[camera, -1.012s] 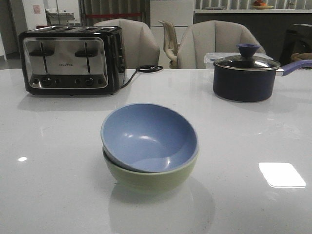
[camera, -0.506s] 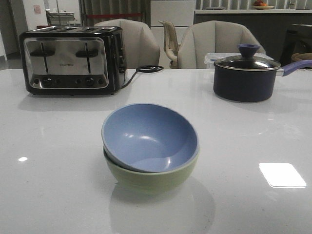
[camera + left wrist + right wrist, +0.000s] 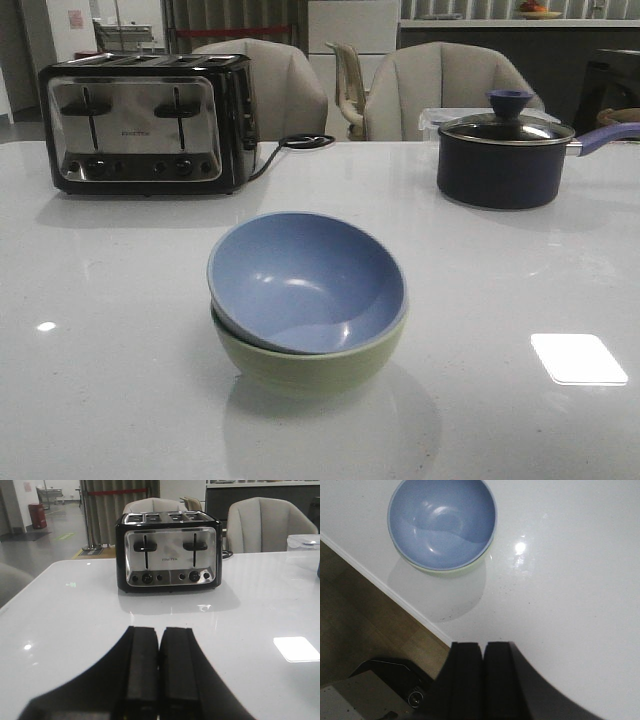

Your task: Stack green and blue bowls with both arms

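Observation:
The dusty blue bowl [image 3: 305, 280] sits nested inside the pale green bowl [image 3: 310, 365] in the middle of the white table, slightly tilted. The stack also shows in the right wrist view, with the blue bowl [image 3: 442, 520] on top and a sliver of the green bowl's rim [image 3: 451, 571] beneath. My left gripper [image 3: 159, 635] is shut and empty, low over the table and facing the toaster. My right gripper [image 3: 483, 647] is shut and empty, above the table's front edge, well apart from the bowls. Neither gripper shows in the front view.
A chrome and black toaster [image 3: 145, 122] stands at the back left, its cord trailing behind it. A dark navy saucepan [image 3: 500, 158] with a glass lid stands at the back right. Chairs stand behind the table. The table's front edge and the floor [image 3: 365, 625] show in the right wrist view.

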{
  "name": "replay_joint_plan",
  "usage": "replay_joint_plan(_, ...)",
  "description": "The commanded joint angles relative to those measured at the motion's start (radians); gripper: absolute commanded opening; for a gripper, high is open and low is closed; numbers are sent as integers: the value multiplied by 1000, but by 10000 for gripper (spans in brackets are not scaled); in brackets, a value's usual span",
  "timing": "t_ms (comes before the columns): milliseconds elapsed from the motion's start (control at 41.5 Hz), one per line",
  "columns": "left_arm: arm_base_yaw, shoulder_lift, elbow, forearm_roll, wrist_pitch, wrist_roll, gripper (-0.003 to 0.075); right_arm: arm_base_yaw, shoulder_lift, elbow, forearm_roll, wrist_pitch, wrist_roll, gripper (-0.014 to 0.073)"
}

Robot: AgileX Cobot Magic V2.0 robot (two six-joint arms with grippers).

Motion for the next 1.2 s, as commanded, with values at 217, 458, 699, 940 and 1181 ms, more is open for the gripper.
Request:
replay_joint_plan(217,-32,-20,28,18,-198,-42,101,-1,-1,-26,-3,-54,-5,38)
replay_joint_plan(458,-26,-20,28,18,-214,-25,101,-1,-1,-26,-3,-54,-5,38)
replay_joint_plan(699,43,-20,28,18,-218,-25,101,-1,-1,-26,-3,-54,-5,38)
replay_joint_plan(940,41,-20,28,16,-212,-25,101,-1,-1,-26,-3,-54,-5,38)
replay_joint_plan(1181,41,-18,28,16,-212,-25,101,-1,-1,-26,-3,-54,-5,38)
